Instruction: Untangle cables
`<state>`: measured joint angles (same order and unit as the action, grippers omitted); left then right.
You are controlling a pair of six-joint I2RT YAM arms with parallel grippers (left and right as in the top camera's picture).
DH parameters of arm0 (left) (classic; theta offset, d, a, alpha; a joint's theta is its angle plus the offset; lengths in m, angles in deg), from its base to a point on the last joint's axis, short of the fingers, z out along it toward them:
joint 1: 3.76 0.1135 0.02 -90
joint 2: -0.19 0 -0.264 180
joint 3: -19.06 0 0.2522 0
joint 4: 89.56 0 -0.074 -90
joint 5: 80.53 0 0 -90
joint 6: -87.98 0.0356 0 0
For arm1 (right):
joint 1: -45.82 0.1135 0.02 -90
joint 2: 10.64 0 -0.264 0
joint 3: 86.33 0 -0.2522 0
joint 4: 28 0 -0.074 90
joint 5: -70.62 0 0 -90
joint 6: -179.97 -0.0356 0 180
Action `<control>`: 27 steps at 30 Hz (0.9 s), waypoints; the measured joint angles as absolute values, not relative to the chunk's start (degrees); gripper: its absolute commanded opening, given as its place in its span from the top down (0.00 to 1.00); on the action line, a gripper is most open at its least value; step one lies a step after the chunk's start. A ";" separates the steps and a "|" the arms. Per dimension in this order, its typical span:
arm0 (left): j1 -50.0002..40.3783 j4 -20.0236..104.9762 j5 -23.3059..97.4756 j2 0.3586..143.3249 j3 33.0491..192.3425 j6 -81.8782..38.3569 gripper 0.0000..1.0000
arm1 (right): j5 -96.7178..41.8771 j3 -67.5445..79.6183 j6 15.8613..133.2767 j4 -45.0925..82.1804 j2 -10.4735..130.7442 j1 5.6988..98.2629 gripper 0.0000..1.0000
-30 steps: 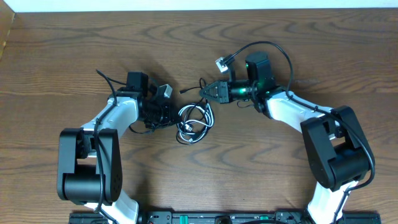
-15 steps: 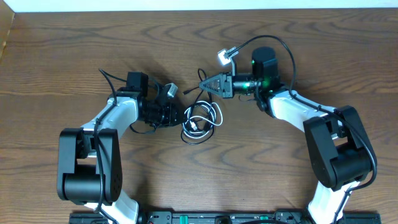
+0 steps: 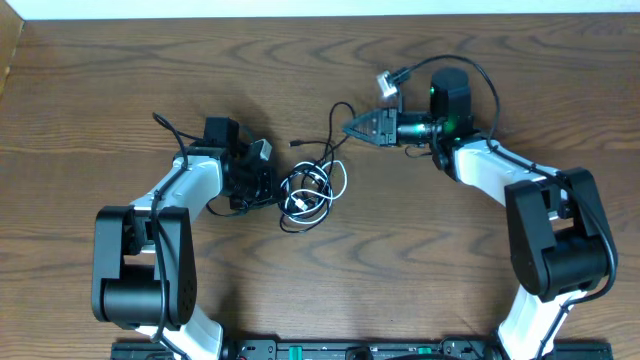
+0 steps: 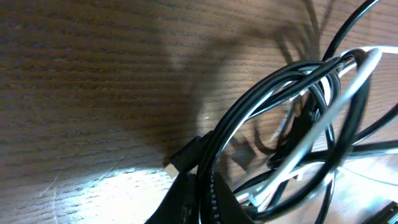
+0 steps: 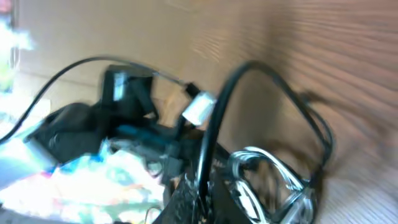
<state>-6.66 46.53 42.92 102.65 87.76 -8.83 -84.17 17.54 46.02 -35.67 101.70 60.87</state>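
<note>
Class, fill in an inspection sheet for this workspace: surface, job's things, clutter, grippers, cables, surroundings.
Surface: wooden table, bare grain.
Job's things: black cable and white cable tangled in one coil mid-table.
Clutter: nothing seen.
Grippers: left gripper shut on black cable at the coil's left side; right gripper shut on a black strand leading up from the coil.
Cables: arm wire arches by the right wrist, apart from the coil.
Surroundings: pale strip beyond the table's far edge.

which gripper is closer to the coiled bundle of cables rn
Left. The left gripper clamps the coil at its edge; the right gripper sits beyond its far side, pinching a black strand that rises from it.
</note>
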 measured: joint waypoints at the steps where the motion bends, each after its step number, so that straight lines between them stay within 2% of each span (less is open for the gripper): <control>1: -6.66 46.53 42.94 102.65 87.76 -9.18 0.92 | -83.19 17.54 46.70 -33.51 101.70 60.71 0.99; 8: -6.66 46.51 43.45 102.65 87.76 -9.75 0.92 | -68.89 17.30 54.37 -13.95 101.65 60.71 0.99; 11: -6.66 46.51 43.51 102.65 87.76 -9.66 0.83 | -63.06 17.30 58.57 -10.34 101.65 60.91 0.99; 12: -6.66 46.53 43.60 102.65 87.76 -9.73 0.75 | -61.62 17.30 59.82 -9.99 101.65 61.04 0.99; 13: -6.66 46.53 43.62 102.65 87.76 -9.68 0.72 | -60.41 17.30 61.04 -9.95 101.65 61.19 0.99; 17: -6.66 46.47 44.21 102.65 87.76 -9.68 0.66 | -59.10 17.30 63.77 -12.53 101.65 61.98 0.99; 22: -6.44 46.44 49.96 102.56 87.76 -6.54 0.64 | -60.81 17.30 65.21 -17.42 101.19 63.38 0.99; 25: -6.40 46.57 53.11 101.73 87.76 -4.79 0.71 | -61.33 17.30 65.52 -18.58 100.47 64.82 0.99; 27: -6.40 47.10 54.29 100.88 87.76 -4.05 0.71 | -61.13 17.30 65.80 -18.51 100.19 65.83 0.99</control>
<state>-6.40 47.10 54.29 100.88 87.76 -4.05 -61.13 17.30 65.80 -18.51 100.19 65.83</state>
